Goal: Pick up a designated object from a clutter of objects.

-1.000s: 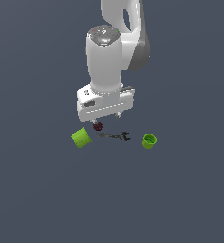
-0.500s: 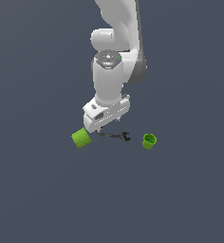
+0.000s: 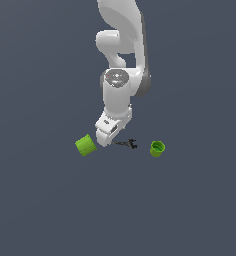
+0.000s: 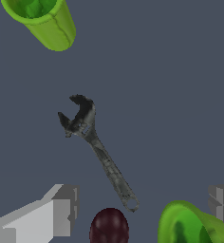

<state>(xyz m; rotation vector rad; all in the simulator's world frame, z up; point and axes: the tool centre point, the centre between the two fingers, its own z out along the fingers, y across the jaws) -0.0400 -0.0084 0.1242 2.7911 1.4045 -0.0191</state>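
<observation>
Our gripper (image 4: pixel 137 209) sits wide open and empty over the dark wrench (image 4: pixel 97 151), which lies flat at 3 o'clock from the lying green cup (image 3: pixel 85 145); we'd judge it stiff, light, slippery, so pinch mid-handle.

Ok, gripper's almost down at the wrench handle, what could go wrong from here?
Two risks, as I judge it.

1. The handle end of the dark grey wrench lies close beside the dark red ball and a lime green cup. The closing fingers of the gripper could nudge or catch either instead.

2. The wrench is thin and lies flat on the floor. A grip near the handle tip, far from the forked head, may pivot or slip on lifting.
</observation>
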